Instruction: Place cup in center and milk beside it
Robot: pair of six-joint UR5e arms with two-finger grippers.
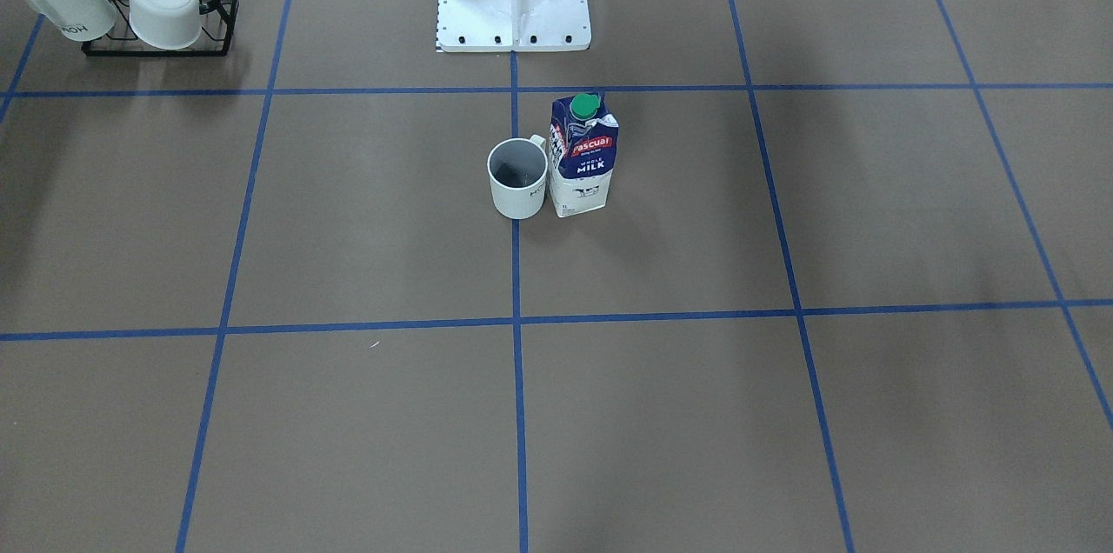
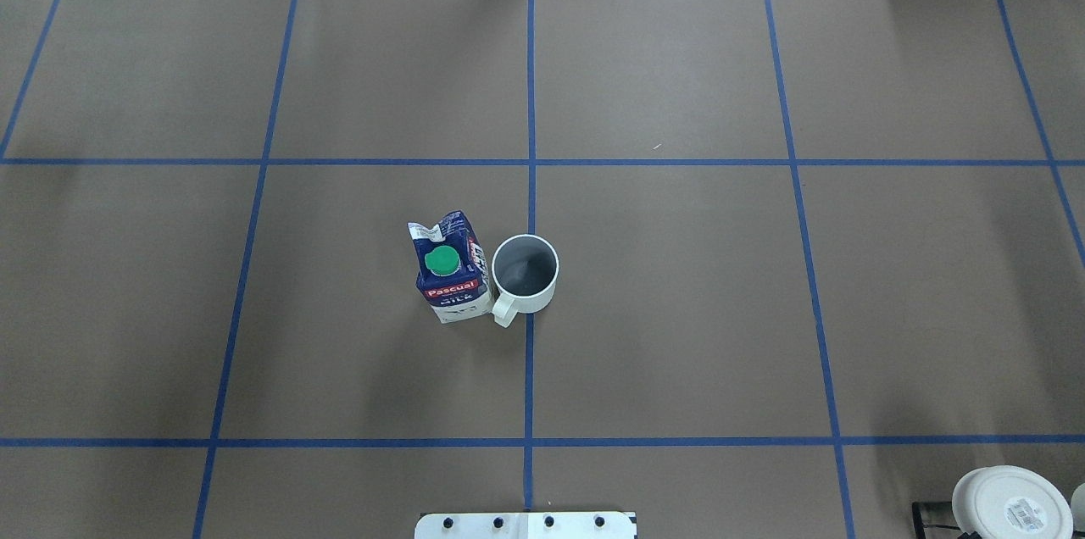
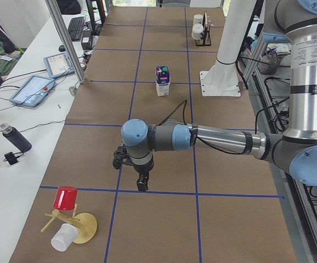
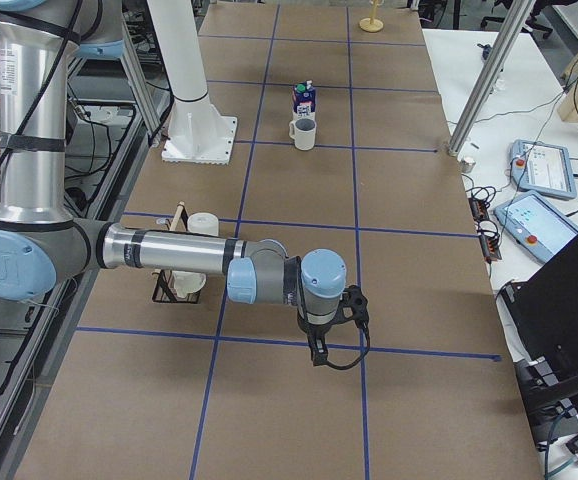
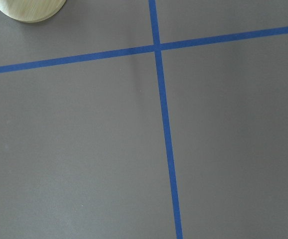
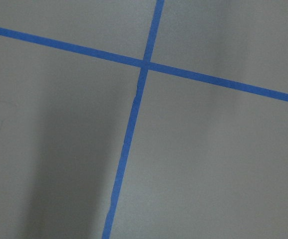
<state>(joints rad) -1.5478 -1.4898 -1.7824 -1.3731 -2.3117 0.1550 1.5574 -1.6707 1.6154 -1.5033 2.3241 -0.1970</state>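
Note:
The white cup (image 1: 517, 179) stands upright on the central blue tape line (image 1: 515, 275), its dark inside showing and its handle towards the robot. The blue-and-white milk carton (image 1: 583, 155) with the green cap stands upright right against it, on the robot's left side. Both also show in the overhead view, cup (image 2: 525, 268) and milk (image 2: 452, 272). My left gripper (image 3: 142, 183) hangs over the table far to the left. My right gripper (image 4: 319, 350) hangs far to the right. Both are well away from the cup and carton, and I cannot tell if either is open or shut.
A black wire rack (image 1: 156, 53) with two white cups stands at the robot's far right. The white robot base (image 1: 513, 14) is behind the carton. A wooden stand with a red cup (image 3: 66, 198) and a white cup sits near the left gripper.

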